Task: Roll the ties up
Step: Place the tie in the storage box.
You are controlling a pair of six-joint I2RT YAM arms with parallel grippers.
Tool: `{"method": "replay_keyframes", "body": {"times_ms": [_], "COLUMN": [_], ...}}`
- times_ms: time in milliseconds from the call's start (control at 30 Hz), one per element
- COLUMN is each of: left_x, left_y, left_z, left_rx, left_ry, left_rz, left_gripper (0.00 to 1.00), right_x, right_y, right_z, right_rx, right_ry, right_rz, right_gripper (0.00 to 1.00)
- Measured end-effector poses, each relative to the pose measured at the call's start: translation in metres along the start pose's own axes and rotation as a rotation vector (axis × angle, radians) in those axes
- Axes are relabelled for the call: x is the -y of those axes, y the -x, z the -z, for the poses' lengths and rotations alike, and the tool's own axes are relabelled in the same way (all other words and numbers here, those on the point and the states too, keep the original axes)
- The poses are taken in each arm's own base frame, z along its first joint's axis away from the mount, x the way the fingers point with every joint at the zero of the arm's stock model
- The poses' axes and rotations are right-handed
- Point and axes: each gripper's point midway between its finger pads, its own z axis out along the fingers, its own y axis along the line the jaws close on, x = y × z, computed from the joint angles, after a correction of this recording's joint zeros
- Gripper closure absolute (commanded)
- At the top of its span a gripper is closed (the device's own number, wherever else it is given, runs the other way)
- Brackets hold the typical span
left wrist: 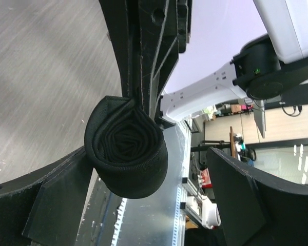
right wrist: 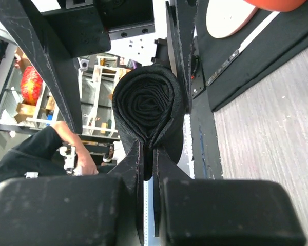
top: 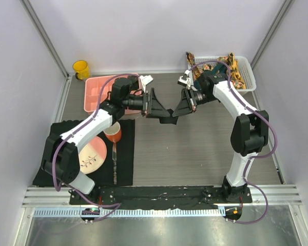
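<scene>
Right fingers [right wrist: 135, 174] were pressed together on the outer flap of the tie [right wrist: 149, 110], wound into a tight black coil. Left fingers [left wrist: 56, 200] stood apart, straddling that coil. It hung above the counter's middle. The fabric looked soft, light and springy, likely to unwind if released, so I judged the outer wrap the place to pinch. More ties [top: 231, 68] lay in the basket [top: 250, 78] at the far right corner.
</scene>
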Motion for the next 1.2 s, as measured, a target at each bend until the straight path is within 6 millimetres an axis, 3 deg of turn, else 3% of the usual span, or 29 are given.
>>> {"method": "replay_keyframes", "body": {"times_ms": [100, 200, 300, 400, 467, 533, 667, 700, 767, 967, 1067, 1200], "left_x": [-0.003, -0.006, -0.009, -0.011, -0.014, -0.017, -0.020, -0.016, -0.007, 0.027, 0.031, 0.033], "left_y": [0.014, 0.054, 0.111, 0.138, 0.134, 0.118, 0.058, 0.042, 0.028, 0.026, 0.035, 0.042], "left_z": [0.004, 0.027, 0.074, 0.115, 0.115, 0.095, 0.032, 0.022, 0.012, 0.005, 0.012, 0.016], "left_rx": [0.018, 0.084, 0.215, 0.306, 0.299, 0.251, 0.115, 0.077, 0.065, 0.084, 0.116, 0.140], "left_ry": [0.025, 0.082, 0.165, 0.220, 0.215, 0.193, 0.097, 0.068, 0.046, -0.037, -0.049, -0.056], "left_rz": [-0.017, -0.072, -0.174, -0.235, -0.223, -0.193, -0.057, -0.022, -0.002, -0.029, -0.025, -0.015], "left_gripper": [0.00, 0.00, 0.00, 0.00, 0.00, 0.00, 0.00, 0.00, 0.00, 0.01, 0.04, 0.16], "right_x": [0.002, 0.006, 0.005, -0.002, -0.011, -0.019, -0.032, -0.033, -0.034, -0.057, -0.059, -0.057], "right_y": [0.002, -0.006, 0.001, 0.027, 0.045, 0.054, 0.057, 0.053, 0.053, 0.051, 0.049, 0.051], "right_z": [0.004, 0.014, 0.031, 0.044, 0.042, 0.034, 0.017, 0.015, 0.017, -0.007, -0.012, -0.012], "right_rx": [0.009, 0.040, 0.138, 0.231, 0.266, 0.278, 0.282, 0.274, 0.282, 0.242, 0.228, 0.237], "right_ry": [-0.037, -0.116, -0.169, -0.168, -0.146, -0.114, -0.022, 0.002, 0.026, 0.079, 0.085, 0.078], "right_rz": [-0.009, -0.064, -0.125, -0.112, -0.081, -0.048, -0.070, -0.085, -0.114, -0.058, -0.055, -0.063], "right_gripper": [0.99, 0.99, 0.99, 0.99, 0.99, 0.99, 0.99, 0.99, 0.99, 0.99, 0.99, 0.99]}}
